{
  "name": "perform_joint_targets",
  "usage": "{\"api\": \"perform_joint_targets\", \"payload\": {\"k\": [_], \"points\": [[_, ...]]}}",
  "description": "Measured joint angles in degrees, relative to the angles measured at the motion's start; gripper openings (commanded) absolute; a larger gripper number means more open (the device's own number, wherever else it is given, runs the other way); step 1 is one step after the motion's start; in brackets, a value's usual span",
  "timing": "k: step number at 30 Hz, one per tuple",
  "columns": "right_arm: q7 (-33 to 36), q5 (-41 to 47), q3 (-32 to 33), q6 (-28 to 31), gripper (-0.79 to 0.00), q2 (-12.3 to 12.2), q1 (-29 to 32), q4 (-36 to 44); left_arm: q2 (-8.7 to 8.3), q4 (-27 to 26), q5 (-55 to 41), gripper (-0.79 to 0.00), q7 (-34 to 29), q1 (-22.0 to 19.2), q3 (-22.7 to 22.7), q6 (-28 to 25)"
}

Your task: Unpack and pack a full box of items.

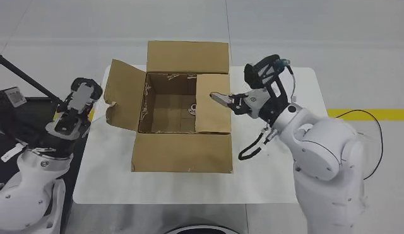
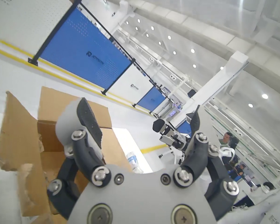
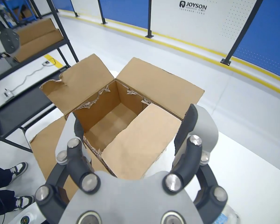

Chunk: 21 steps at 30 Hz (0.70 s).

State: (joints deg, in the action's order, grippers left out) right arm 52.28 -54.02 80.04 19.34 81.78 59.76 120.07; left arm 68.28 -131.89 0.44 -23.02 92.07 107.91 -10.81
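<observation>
Left claw [image 2: 140,110] first: spread wide, ribbed black pads gripping nothing, tipped upward, with the brown corrugated cardboard box [image 1: 183,152] near it, towards the other arm. That box stands on the white table [image 1: 278,171], torn ragged paper along its rims, three flaps splayed outward. Deep inside lies a small pale object [image 1: 191,110], too small to identify, so the unpacking looks nearly done, I'd say. Now the right claw [image 3: 134,120]: also spread and empty, hovering directly above the inward-folded flap [image 3: 140,145], which half-covers the opening beneath it. The next move, by my reckoning, calls for nudging that stiff, smooth panel outward, then dipping straight down past it for the last piece.
</observation>
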Motion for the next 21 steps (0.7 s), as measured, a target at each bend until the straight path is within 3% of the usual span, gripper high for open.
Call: {"api": "perform_joint_targets", "payload": {"k": [6,16,21], "points": [[-0.72,3.16,3.14,2.74,0.000,-0.50,2.07,0.11,-0.54,0.26,1.84,0.000,-6.24,-4.27,-4.29,6.11],[-0.75,3.13,3.11,2.68,0.000,-0.49,2.08,0.08,-0.55,0.55,1.18,0.000,-6.49,-3.96,-4.62,6.36],[-5.85,7.09,5.26,2.97,0.000,-0.83,2.13,-3.19,-0.68,3.24,-0.10,0.000,-11.31,-8.30,-11.78,14.40]]}}
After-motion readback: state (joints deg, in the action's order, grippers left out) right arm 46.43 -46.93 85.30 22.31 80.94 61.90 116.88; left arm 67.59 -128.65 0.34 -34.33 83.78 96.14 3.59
